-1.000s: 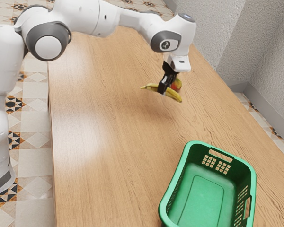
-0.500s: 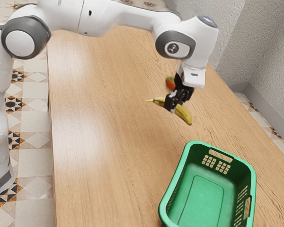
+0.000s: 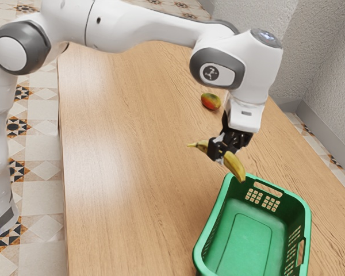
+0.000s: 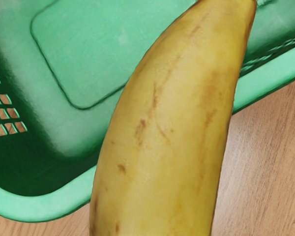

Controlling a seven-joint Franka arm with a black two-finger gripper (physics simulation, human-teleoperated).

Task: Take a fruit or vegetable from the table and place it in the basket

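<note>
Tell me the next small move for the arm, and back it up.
I'd probably carry the banana a little farther over the basket before lowering it. The tool is shut on it, raised above the table, but in the exterior view only the banana's tip overlaps the basket's rim; letting go here could miss.

The desk (image 3: 115, 190) has a light brown wooden top with fine grain, and a soft pale sheen lies near its long edge at the exterior view's left. Past that edge spreads a floor (image 3: 40, 187) of cream tiles with dark and orange star motifs. Beyond the opposite edge, a grey skirting board (image 3: 328, 138) runs below rough, pale grey walls (image 3: 336, 75).
</note>
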